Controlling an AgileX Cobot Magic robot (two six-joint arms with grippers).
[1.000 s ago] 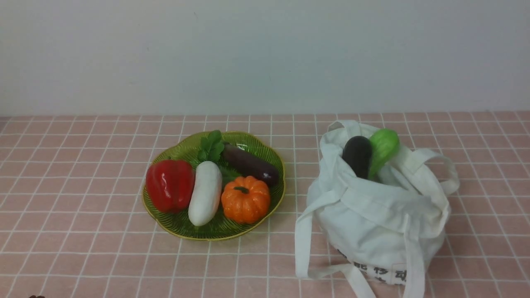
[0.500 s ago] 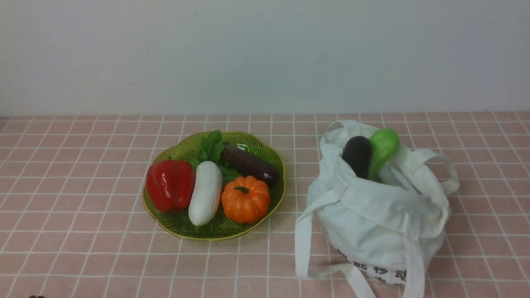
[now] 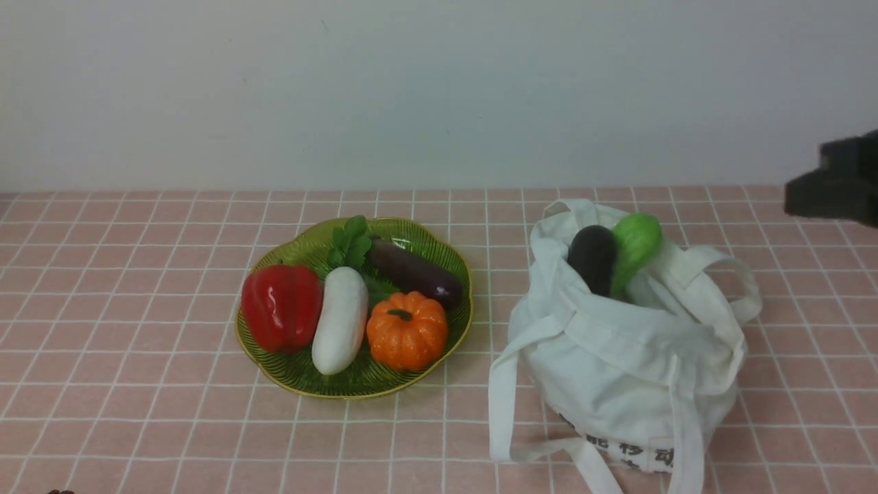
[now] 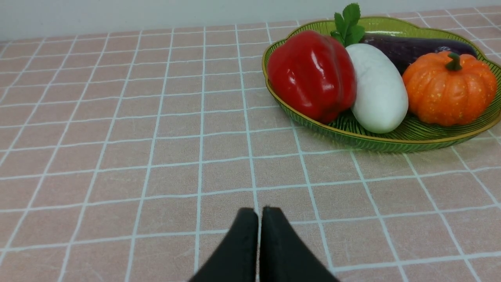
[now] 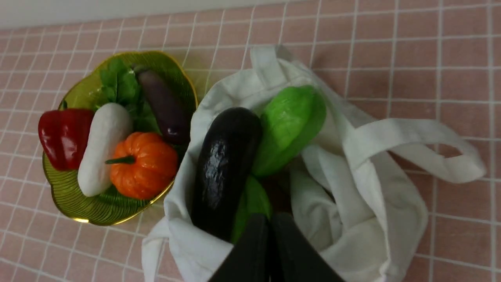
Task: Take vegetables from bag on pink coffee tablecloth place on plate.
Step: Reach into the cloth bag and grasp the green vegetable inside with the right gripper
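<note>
The white cloth bag (image 3: 631, 370) stands on the pink grid tablecloth (image 3: 137, 274), right of the green ribbed plate (image 3: 357, 390). A blackish eggplant (image 3: 592, 259) and a light green gourd (image 3: 636, 241) stick out of its open mouth. In the right wrist view my right gripper (image 5: 270, 219) is shut and empty, above the bag (image 5: 375, 203), near the eggplant (image 5: 225, 164) and gourd (image 5: 289, 125). A dark part of my right arm (image 3: 833, 182) shows at the right edge of the front view. My left gripper (image 4: 259, 213) is shut and empty, low over the cloth, apart from the plate (image 4: 391, 139).
On the plate lie a red bell pepper (image 3: 281, 307), a white oblong vegetable (image 3: 341, 319), an orange pumpkin (image 3: 406, 331), a purple eggplant (image 3: 415, 272) and green leaves (image 3: 350, 243). The bag's straps (image 3: 504, 405) trail on the cloth. A pale wall stands behind.
A dark part of my right arm has come into the front view at the right edge, above the bag. The bag, vegetables and plate have not moved.
</note>
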